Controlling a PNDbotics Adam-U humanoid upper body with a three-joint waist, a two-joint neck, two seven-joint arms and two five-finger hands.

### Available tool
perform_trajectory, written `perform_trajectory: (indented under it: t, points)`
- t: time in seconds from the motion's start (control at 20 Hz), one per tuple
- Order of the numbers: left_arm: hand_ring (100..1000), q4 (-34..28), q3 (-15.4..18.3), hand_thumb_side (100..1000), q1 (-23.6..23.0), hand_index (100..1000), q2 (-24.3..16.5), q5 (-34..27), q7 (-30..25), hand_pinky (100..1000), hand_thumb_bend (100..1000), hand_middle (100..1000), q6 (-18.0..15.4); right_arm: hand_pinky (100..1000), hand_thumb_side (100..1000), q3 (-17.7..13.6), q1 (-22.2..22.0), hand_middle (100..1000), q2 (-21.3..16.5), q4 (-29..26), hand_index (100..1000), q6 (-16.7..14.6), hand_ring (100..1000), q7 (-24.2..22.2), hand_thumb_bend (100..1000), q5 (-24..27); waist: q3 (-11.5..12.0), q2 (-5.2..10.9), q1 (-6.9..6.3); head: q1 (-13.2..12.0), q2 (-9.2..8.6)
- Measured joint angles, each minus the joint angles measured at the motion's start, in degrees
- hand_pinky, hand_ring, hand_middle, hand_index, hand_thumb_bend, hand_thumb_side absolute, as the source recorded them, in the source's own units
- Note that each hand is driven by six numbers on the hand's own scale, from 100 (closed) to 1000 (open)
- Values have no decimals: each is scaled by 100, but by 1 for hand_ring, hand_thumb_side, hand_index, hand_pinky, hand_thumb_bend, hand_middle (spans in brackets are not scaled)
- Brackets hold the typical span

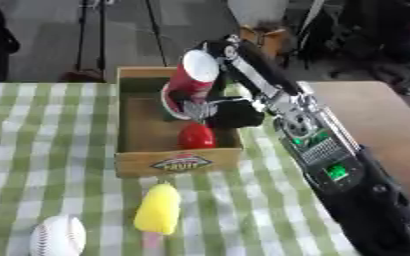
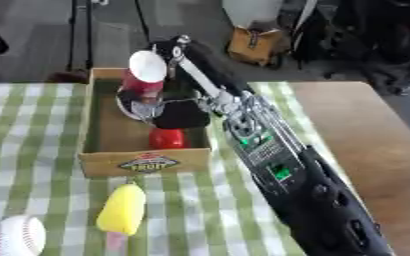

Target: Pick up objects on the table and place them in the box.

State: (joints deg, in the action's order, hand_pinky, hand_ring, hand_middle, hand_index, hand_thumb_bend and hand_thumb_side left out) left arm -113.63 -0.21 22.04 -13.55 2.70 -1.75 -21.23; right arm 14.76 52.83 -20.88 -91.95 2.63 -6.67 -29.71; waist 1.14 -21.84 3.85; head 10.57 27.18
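Near the lower left corner, well short of the box (image 1: 178,162): a white baseball (image 1: 58,235). Just in front of the box's labelled front wall: a yellow ice-lolly shape (image 1: 159,208) on a pink stick. Inside the box, against that front wall: a red rounded object (image 1: 196,135). Above the box interior: a red can with a white end (image 1: 191,82), tilted, clasped by the right hand (image 1: 222,112), fingers curled round it. Left hand barely visible, a dark fingertip at the left edge.

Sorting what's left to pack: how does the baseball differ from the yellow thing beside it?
The baseball is white and round; the yellow object is elongated, with a pink end toward the near edge. The baseball lies nearer the camera and further left. Both rest on the checked cloth, outside the box.
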Motion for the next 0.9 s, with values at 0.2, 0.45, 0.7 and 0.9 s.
perform_trajectory:
  t: [0.2,0.45,0.7,0.9]
  points:
    - [528,0,-32,824,0,610,1,-16,-26,510,104,605,0,383,414,-80,329,338,119,554,524,-40,671,40,100,-204,61,-8,-4,62,0]
    - [529,0,-65,823,2,609,3,-29,-69,511,101,606,-5,396,426,-209,623,338,314,1375,526,-184,675,145,100,-554,134,-43,-23,128,-5]
    - [529,0,-84,820,12,609,6,-64,-100,511,100,606,-18,424,440,-337,806,342,503,2117,531,-388,683,357,100,-953,179,-52,-52,191,-41]
    - [530,0,-101,819,17,610,7,-73,-122,511,100,606,-21,441,448,-430,865,358,634,2615,547,-606,692,595,100,-1309,206,-69,-73,233,-62]
